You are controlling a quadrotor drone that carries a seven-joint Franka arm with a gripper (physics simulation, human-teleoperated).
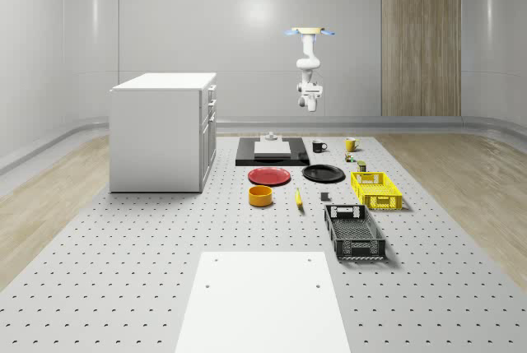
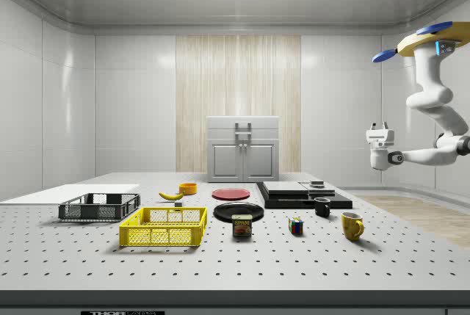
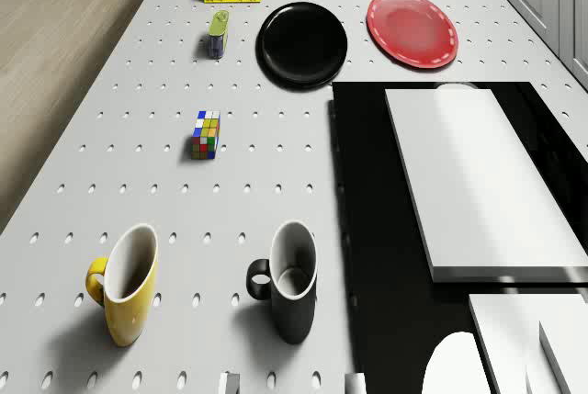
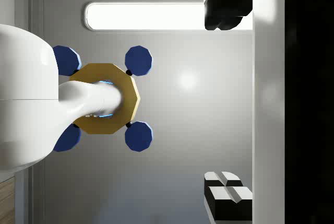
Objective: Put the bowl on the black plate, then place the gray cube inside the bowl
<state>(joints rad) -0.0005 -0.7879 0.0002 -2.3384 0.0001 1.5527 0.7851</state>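
The gripper (image 1: pixel 310 105) hangs high in the air, well above and behind the flat black round plate (image 1: pixel 323 174). In the wrist view its two dark fingertips (image 4: pixel 227 16) stand far apart with nothing between them, so it is open and empty. Above it the yellow-bodied quadrotor drone (image 1: pixel 310 32) hovers, well apart from the plate and past the plate's far side, well beyond the black ceramic mug (image 3: pixel 287 284) and the yellow ceramic mug (image 3: pixel 127 284).

The small orange round bowl (image 1: pixel 261 196) sits on the table, not on the black plate. It is near the plate, toward the whole-scene view's left and closer to that camera, with the red round plate (image 1: pixel 269 176) lying just beside the black plate on that same side. The small gray cube (image 1: pixel 324 197) rests on the table near the black plate's camera-side edge. No part of the task looks done yet.

The likely risks come from the long descent. The arm must pass over both mugs and then the black plate, so a low approach could knock a mug. The red plate could also be taken for the target. The bowl's curved wall may slip from the fingers if it is pinched off-centre.
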